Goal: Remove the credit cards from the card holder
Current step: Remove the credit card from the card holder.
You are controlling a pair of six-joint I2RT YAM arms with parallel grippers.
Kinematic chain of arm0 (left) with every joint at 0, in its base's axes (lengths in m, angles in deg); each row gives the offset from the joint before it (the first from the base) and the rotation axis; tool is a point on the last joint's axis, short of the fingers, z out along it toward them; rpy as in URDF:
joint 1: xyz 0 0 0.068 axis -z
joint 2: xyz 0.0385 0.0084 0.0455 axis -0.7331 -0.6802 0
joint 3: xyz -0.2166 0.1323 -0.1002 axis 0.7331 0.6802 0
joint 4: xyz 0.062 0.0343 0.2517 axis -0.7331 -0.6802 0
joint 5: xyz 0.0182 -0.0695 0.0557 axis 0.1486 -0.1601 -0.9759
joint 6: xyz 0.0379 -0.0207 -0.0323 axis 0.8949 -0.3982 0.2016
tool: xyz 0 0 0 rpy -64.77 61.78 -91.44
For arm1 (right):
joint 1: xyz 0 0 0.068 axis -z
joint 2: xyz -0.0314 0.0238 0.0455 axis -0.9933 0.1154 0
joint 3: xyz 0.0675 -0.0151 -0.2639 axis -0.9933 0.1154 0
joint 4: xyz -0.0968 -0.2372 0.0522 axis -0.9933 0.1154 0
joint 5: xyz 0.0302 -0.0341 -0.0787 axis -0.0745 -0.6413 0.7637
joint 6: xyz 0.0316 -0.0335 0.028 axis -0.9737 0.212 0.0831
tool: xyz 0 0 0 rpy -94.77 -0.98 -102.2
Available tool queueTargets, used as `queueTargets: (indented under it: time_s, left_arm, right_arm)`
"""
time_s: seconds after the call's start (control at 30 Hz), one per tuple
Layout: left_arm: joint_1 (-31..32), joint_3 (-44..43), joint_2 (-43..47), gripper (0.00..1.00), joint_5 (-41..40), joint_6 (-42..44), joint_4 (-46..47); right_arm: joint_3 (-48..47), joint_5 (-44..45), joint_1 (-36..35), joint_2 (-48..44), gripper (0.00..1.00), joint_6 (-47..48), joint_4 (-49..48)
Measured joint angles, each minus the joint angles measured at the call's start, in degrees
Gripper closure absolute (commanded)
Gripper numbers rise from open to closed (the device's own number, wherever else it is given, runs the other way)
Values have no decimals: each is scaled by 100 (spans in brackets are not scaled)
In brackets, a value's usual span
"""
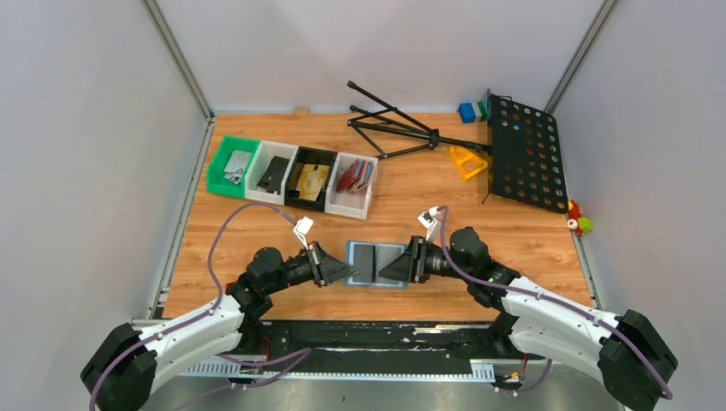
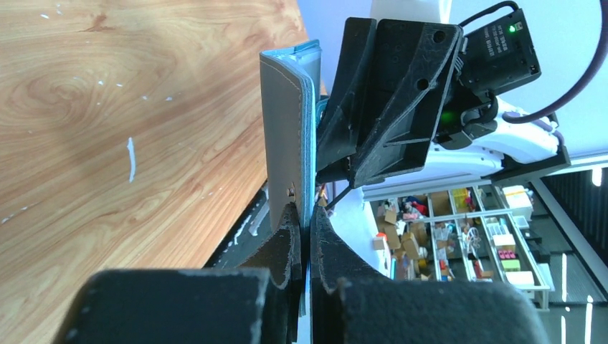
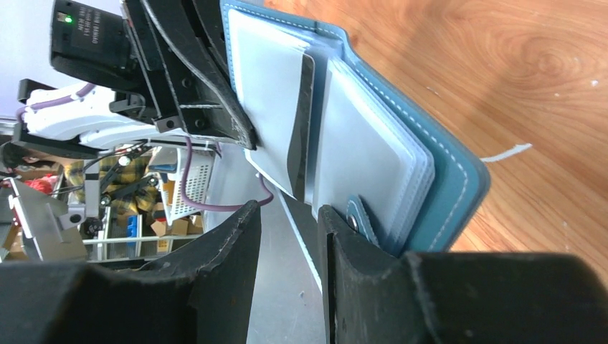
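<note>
Slate-blue card holder (image 1: pixel 377 264) sits pinched in the left gripper (image 2: pixel 305 236); the right gripper (image 3: pixel 287 229), part-open beside it, grips nothing. Grabbing the grey card (image 3: pixel 272 107) could tug the holder free.

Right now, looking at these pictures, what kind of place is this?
Probably a robotics lab test cell: a wooden table closed in by plain panel walls, a left arm and a right arm mounted at its near edge, and shelves full of boxes beyond the table.

Pale grey walls (image 1: pixel 86 128) on 3 sides of a wood-grain table (image 1: pixel 428 197), metal posts (image 1: pixel 175 56) in the 2 far corners
</note>
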Motion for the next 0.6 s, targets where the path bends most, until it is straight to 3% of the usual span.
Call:
queueTargets:
  time_s: [0.6]
  left_arm:
    - [-4,83,-463,100,227,-535,1097]
  right_arm:
    - [-37,-511,24,717,73,-647,-1237]
